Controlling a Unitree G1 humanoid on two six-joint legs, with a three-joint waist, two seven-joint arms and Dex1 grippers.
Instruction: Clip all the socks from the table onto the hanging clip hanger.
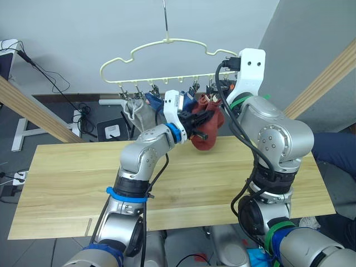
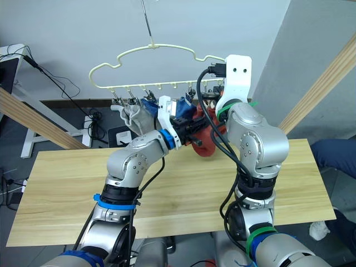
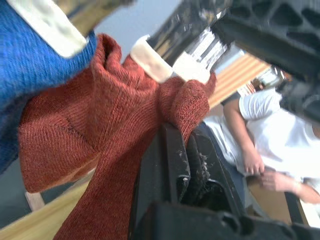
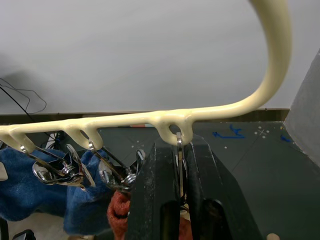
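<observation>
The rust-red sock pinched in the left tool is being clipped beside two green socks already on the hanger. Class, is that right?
Not quite: the neighbouring socks are blue, not green, as the left wrist view shows. The left tool does pinch a rust-red sock up at the hanger.

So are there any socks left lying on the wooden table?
No: the table carries no socks, and the grey sock, blue sock and rust-red sock all hang at the clip hanger.

Red sock (image 3: 75, 135): coarse matt knit cloth. Hanger (image 4: 200, 112): smooth, glossy cream plastic, with shiny metal clips (image 4: 55, 170). Table (image 1: 67, 178): matt grained wood.
</observation>
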